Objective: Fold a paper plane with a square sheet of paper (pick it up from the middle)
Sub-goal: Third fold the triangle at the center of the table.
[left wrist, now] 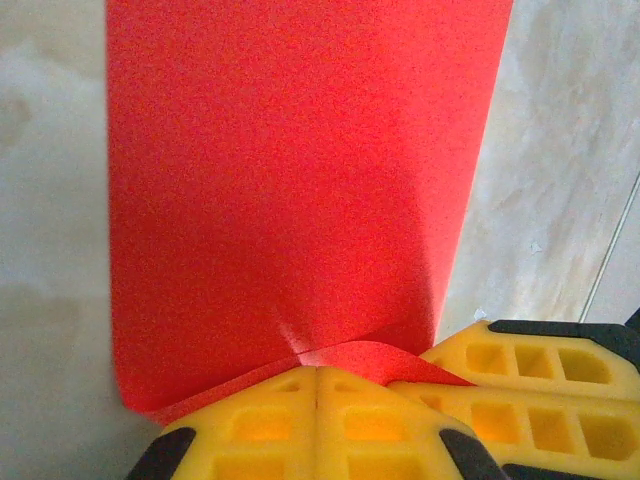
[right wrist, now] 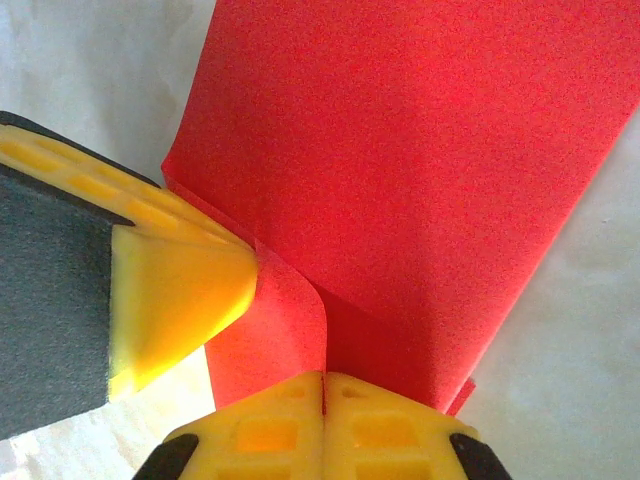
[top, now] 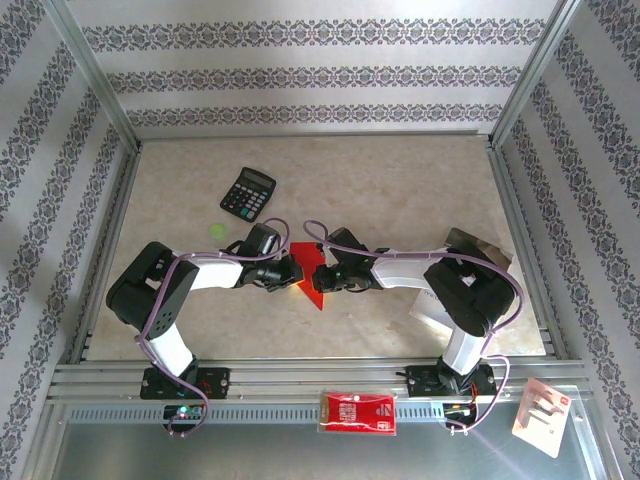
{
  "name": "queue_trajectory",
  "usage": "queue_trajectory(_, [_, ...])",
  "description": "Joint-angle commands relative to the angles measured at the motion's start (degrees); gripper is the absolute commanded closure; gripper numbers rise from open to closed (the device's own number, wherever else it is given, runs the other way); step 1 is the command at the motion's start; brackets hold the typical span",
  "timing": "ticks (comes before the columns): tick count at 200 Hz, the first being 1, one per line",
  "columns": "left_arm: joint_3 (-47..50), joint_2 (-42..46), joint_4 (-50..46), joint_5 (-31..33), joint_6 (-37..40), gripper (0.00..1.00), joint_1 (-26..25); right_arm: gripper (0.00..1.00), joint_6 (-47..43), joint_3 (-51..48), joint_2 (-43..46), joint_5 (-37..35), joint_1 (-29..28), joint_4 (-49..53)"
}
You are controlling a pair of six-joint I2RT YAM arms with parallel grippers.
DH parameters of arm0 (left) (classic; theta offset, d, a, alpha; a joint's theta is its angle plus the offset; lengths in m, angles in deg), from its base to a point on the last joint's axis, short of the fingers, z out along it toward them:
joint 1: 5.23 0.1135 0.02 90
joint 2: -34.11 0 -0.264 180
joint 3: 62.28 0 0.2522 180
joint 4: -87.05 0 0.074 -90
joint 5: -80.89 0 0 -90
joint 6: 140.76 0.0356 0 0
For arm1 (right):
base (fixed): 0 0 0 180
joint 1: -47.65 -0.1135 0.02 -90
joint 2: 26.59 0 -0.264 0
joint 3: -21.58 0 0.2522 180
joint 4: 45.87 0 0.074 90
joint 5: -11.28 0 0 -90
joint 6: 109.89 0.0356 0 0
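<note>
The red sheet of paper (top: 314,290) lies folded in layers at the table's middle, a pointed corner toward the near edge; whether it has the dart shape of the paper plane I cannot tell. My left gripper (top: 290,270) comes in from the left and is shut on its near edge (left wrist: 316,370), where the paper (left wrist: 300,170) puckers into a small ridge. My right gripper (top: 323,276) comes in from the right and is shut (right wrist: 323,378) on a raised flap of the paper (right wrist: 400,150). The two grippers almost touch: right fingers (left wrist: 520,375), left finger (right wrist: 170,290).
A black calculator (top: 247,192) and a small green disc (top: 216,231) sit at the back left. A grey booklet (top: 432,306) lies under the right arm. A red-and-white packet (top: 358,412) and a white card (top: 540,405) rest on the front rail.
</note>
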Motion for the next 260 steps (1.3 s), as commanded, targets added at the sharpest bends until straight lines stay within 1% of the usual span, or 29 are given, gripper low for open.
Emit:
queue_trajectory(1, [1.37,-2.28,-2.35,2.87,1.82,1.0,0.88,1.0,-0.85,-1.27,-2.54,-2.55,0.57,6.75])
queue_trajectory(62, [4.67,-2.87,-0.92,4.23,1.92,1.0,0.82,0.83,-1.44,0.48,2.06,-2.27,1.15,10.09])
queue_trajectory(102, [4.85,-2.89,-1.86,4.98,2.53,1.0,0.8,0.77,-1.51,-0.7,7.98,-2.37,1.72,12.43])
queue_trajectory(125, [4.56,-2.89,-2.64,5.2,2.7,1.0,0.87,0.76,-0.06,-3.55,11.67,-0.31,0.94,10.13])
queue_trajectory(139, [4.49,-2.79,-2.99,5.45,2.73,1.0,0.82,0.77,1.21,-4.53,12.3,1.9,-0.93,7.58])
queue_trajectory(161, [4.2,-2.81,-3.63,5.77,2.95,1.0,0.86,0.8,1.69,-3.11,11.24,2.74,-4.55,5.61])
queue_trajectory(185, [4.04,-2.97,-3.76,6.01,2.96,1.0,0.83,0.82,1.66,-0.32,8.52,4.19,-6.57,4.34])
queue_trajectory(222, [3.81,-3.21,-4.14,5.91,3.31,1.0,0.84,0.86,-0.07,2.71,2.95,4.5,-6.48,6.25])
queue_trajectory(260, [3.52,-3.23,-4.55,5.99,3.65,1.0,0.8,0.9,-0.74,-0.26,1.27,4.68,-4.62,5.82])
